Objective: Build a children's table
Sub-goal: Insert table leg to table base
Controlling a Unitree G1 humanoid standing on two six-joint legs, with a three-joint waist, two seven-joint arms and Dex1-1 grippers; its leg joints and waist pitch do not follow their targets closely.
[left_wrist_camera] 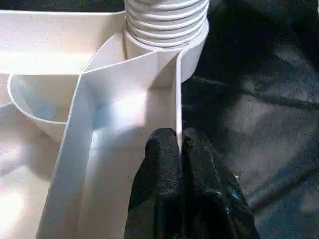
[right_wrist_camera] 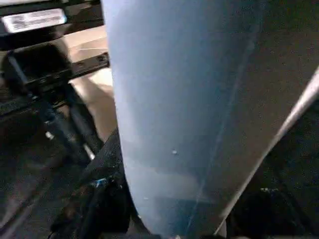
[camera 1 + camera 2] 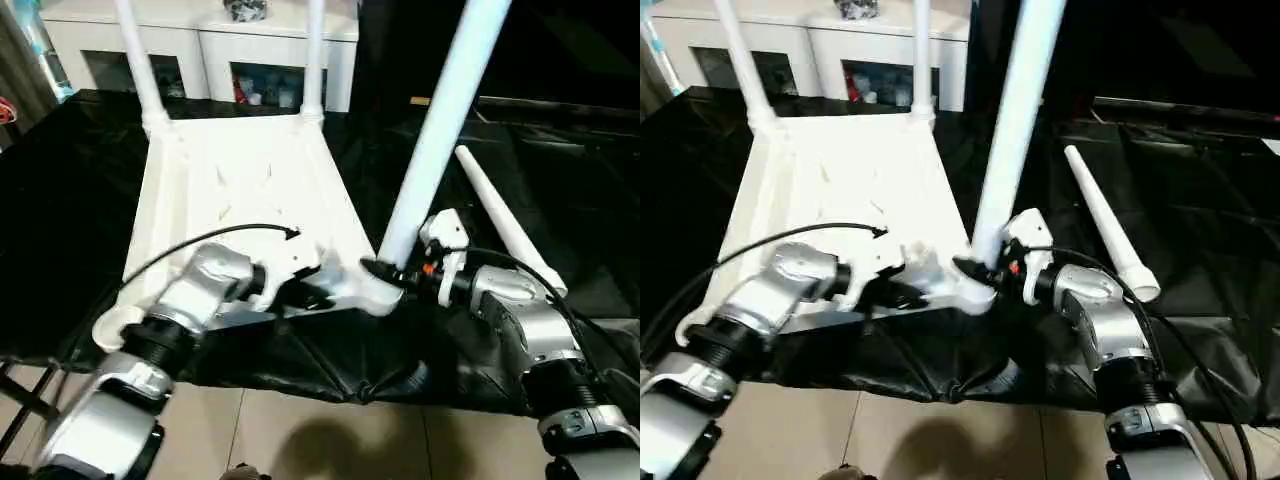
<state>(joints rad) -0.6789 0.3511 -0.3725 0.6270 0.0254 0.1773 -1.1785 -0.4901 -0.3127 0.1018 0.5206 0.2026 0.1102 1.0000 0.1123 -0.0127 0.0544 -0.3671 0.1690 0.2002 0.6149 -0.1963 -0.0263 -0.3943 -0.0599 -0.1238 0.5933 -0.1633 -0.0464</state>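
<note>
**Third leg being seated in the near right socket**

Eye views: the top (image 3: pixel 240 190) is lying upside down on the black cloth (image 3: pixel 60 200), with two legs (image 3: pixel 140 60) already standing at the far corners. A third leg (image 3: pixel 440 120) is being held near its base by the right gripper (image 3: pixel 395 268), its jaws closed around it, over the near right socket (image 3: pixel 378 295). A spare leg (image 3: pixel 505 225) is lying to the right. The left gripper (image 3: pixel 300 290) is being kept on the near rim.

Left wrist view: the fingers (image 1: pixel 162 164) are being pinched shut on a thin rib (image 1: pixel 177 99), and the leg's thread (image 1: pixel 167 20) is shown entering the socket, which the eye views hide.

Right wrist view: the leg (image 2: pixel 174 109) is being gripped close up.

The leg should probably be kept upright and turned squarely while the top is being steadied, so that cross-threading is avoided.
</note>
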